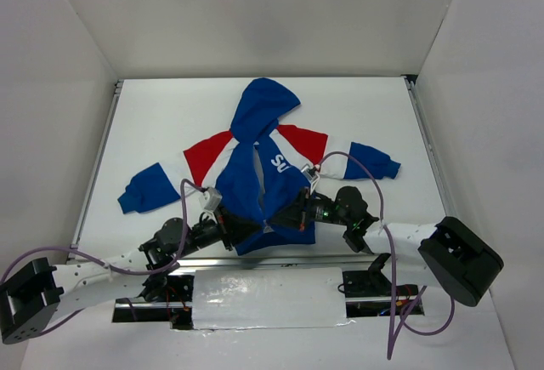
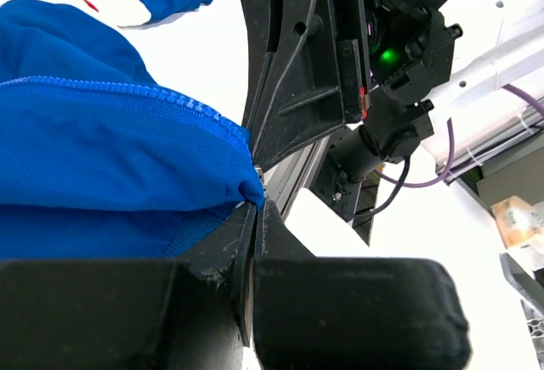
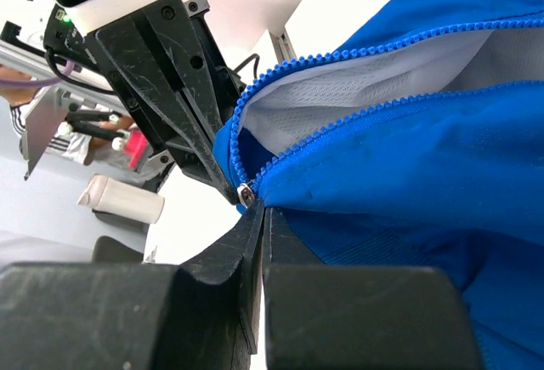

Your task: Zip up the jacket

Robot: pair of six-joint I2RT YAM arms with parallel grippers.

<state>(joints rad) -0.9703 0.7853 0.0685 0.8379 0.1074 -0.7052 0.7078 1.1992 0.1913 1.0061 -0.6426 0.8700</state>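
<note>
The blue jacket (image 1: 255,132), with red and white shoulder bands, lies on the white table with its hood pointing away, its front open at the bottom. My left gripper (image 1: 231,221) is shut on the hem's bottom corner (image 2: 246,185), right beside the zipper teeth (image 2: 127,91). My right gripper (image 1: 293,214) is shut on the other front edge (image 3: 408,149) at the hem, just under the small metal slider (image 3: 246,191). The two grippers face each other, tips almost touching. White mesh lining (image 3: 357,89) shows between the open teeth.
White walls enclose the table on three sides. Metal rails run along the left edge (image 1: 98,157) and the right edge (image 1: 425,149). A white cover (image 1: 268,298) lies between the arm bases. Purple cables (image 1: 348,159) loop over the jacket's right side.
</note>
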